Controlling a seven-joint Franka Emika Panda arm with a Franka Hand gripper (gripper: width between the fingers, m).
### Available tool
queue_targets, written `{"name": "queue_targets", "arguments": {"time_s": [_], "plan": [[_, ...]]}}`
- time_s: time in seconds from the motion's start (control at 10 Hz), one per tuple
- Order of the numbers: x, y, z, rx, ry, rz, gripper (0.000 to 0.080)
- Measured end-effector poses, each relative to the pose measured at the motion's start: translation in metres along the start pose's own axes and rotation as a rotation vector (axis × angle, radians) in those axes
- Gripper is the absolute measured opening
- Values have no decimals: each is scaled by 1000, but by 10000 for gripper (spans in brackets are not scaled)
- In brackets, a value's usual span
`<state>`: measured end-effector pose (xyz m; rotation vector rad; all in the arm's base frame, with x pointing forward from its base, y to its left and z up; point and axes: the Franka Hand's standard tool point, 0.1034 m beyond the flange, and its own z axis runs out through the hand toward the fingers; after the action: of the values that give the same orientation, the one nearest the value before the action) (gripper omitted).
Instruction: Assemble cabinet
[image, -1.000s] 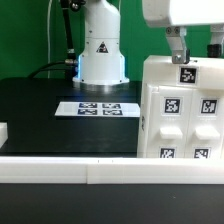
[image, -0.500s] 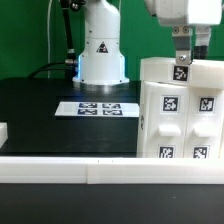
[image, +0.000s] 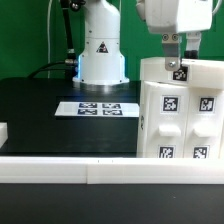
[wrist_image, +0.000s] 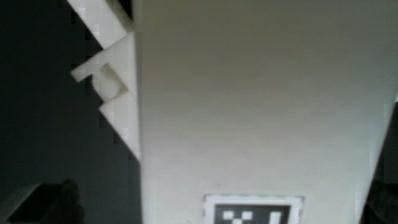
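The cabinet (image: 180, 115), a large white box with square marker tags on its panelled face, stands at the exterior view's right. My gripper (image: 180, 60) hangs right over its top edge, one finger (image: 168, 55) on each side of the top tag (image: 180, 71). The jaws stand open. In the wrist view the cabinet's white top (wrist_image: 249, 110) fills the picture, with that tag (wrist_image: 251, 212) at the edge. A dark finger (wrist_image: 45, 202) shows apart from the white surface. I cannot see a grip on anything.
The marker board (image: 97, 108) lies on the black table before the robot base (image: 102, 50). A small white block (image: 3, 131) sits at the exterior view's left edge. A white rail (image: 80, 172) runs along the front.
My gripper has moved toward the exterior view's left above the cabinet. The cabinet's top shifted slightly left early on, then stayed still.
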<state>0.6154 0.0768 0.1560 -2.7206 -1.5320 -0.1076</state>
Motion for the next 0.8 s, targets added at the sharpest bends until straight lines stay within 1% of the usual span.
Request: {"name": "queue_targets", "arguments": {"time_s": [0.2, 0.3, 0.4, 0.5, 0.8], "plan": [[0, 0, 0, -1, -1, 44, 798], [1, -1, 0, -2, 0, 64, 757], [3, -1, -1, -3, 1, 78, 757], [2, -1, -1, -3, 1, 83, 582], [2, -1, -1, -3, 1, 119, 558]]}}
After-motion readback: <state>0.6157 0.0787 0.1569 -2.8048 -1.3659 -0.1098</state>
